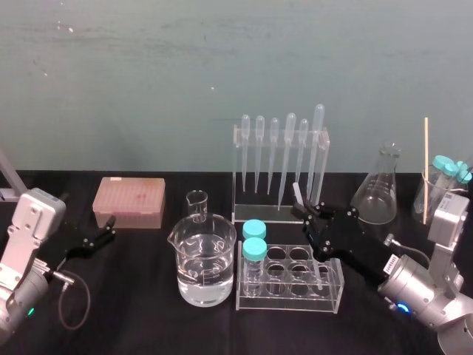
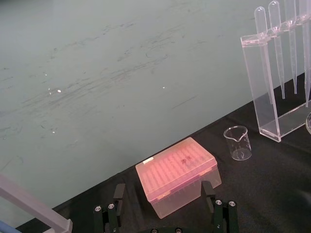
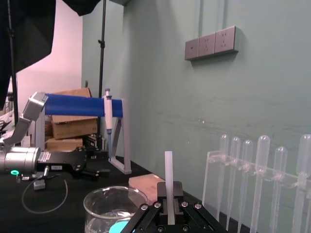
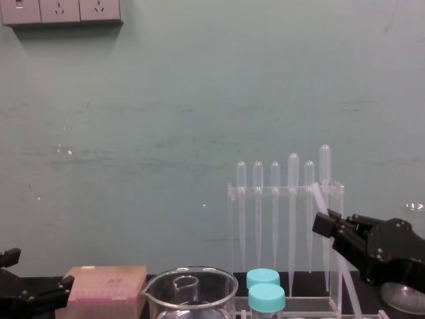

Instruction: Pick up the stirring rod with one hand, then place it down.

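The stirring rod point(image 1: 297, 195) is a whitish translucent stick held tilted above the table, just in front of the pipette stand. My right gripper point(image 1: 310, 216) is shut on it, above the far right end of the test tube rack. In the right wrist view the rod point(image 3: 168, 170) stands up from between the closed fingers of the right gripper point(image 3: 168, 200). From the chest view the rod point(image 4: 321, 198) crosses in front of the pipettes, gripped by the right gripper point(image 4: 327, 223). My left gripper point(image 1: 102, 237) is parked open at the left, near the pink box.
A pipette stand point(image 1: 281, 159) is at the back centre. A large glass beaker point(image 1: 203, 260) with water, a small beaker point(image 1: 196, 203) and a test tube rack point(image 1: 292, 277) with two blue-capped tubes sit in front. A pink tip box point(image 1: 129, 201) lies left, a conical flask point(image 1: 378, 188) right.
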Tool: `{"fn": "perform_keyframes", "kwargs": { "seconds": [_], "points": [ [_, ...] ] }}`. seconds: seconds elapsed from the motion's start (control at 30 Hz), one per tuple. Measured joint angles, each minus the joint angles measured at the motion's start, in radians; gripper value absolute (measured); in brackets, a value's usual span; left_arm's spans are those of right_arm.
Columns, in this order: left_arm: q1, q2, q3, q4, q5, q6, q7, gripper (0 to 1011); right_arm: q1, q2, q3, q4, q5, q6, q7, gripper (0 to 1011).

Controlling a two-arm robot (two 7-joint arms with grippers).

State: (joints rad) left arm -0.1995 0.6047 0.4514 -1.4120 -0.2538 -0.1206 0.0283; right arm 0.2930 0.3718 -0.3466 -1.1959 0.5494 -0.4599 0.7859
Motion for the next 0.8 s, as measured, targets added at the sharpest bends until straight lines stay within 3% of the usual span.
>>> {"fn": "perform_keyframes", "kwargs": {
  "seconds": [0.53,0.8],
  "points": [
    [0.0,0.0,0.0,0.0,0.0,0.0,0.0,1000,0.02,0.006,-0.022,0.032,-0.02,0.051,-0.011,67],
    [0.0,0.0,0.0,0.0,0.0,0.0,0.0,1000,0.02,0.006,-0.022,0.032,-0.02,0.052,-0.013,67]
  ]
}}
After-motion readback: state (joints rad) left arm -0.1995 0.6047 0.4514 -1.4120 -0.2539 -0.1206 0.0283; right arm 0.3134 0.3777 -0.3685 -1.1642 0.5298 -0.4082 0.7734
